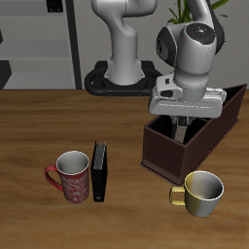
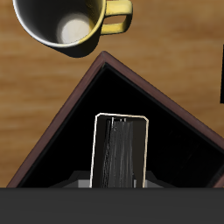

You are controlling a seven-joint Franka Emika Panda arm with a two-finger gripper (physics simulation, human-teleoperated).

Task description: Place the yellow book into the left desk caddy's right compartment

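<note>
1. Nearest the table's front edge stands a yellow mug (image 1: 202,192), close to the front corner of the left desk caddy (image 1: 167,154); the wrist view shows the same mug (image 2: 74,24) just outside that corner, handle turned sideways.
2. Red-patterned mug (image 1: 71,176) sits at about the same depth, well apart from the yellow one, with a black book (image 1: 99,172) standing upright just beside it.
3. Farther back, the dark maroon caddy lies at an angle to the table edge, its walls (image 2: 175,109) meeting in a point toward the yellow mug.
4. Above the caddy's open top hangs the gripper (image 1: 182,123), its fingers reaching down inside the walls.
5. Held between those fingers is the yellow book (image 2: 120,150), upright and seen edge-on, over the dark floor of the compartment next to that corner; the fingers are clamped on its upper part.
6. Whether the book's lower edge touches the floor cannot be told.
</note>
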